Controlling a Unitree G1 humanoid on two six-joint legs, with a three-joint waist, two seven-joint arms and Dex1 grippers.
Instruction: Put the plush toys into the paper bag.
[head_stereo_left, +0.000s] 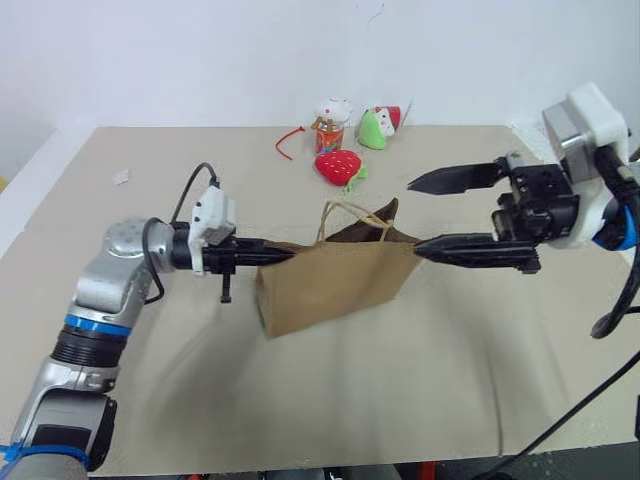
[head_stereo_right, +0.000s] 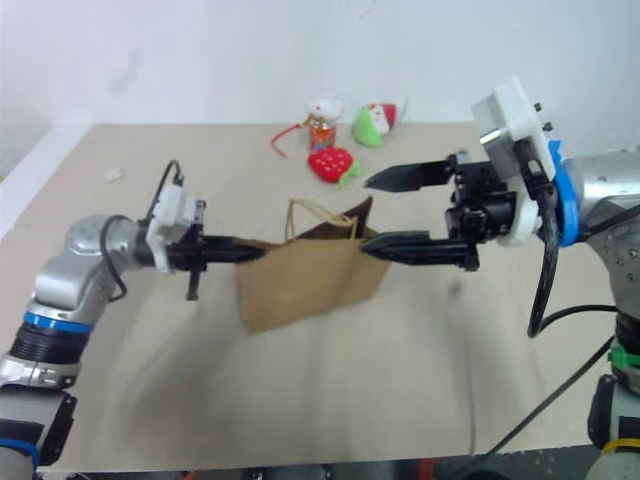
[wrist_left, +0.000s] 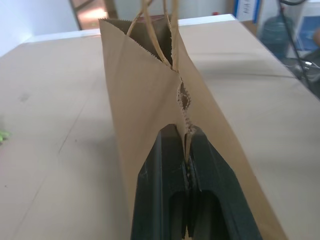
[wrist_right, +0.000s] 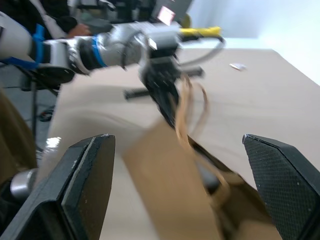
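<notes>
Paper bag (head_stereo_left: 335, 280) stands mid-worktop (head_stereo_left: 120, 230), its edge pinched in the left gripper (head_stereo_left: 268, 253), reaching level; right gripper (head_stereo_left: 430, 215) hangs beside it, jaws wide apart. Plush toys (head_stereo_left: 340, 165) sit behind.

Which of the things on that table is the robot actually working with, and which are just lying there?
In the job:
- paper bag, its edge pinched by the left gripper
- right gripper, jaws open beside the bag

Lying about:
- plush toys at the far edge: strawberry, green one, white-headed one
- red cord
- white scrap
</notes>
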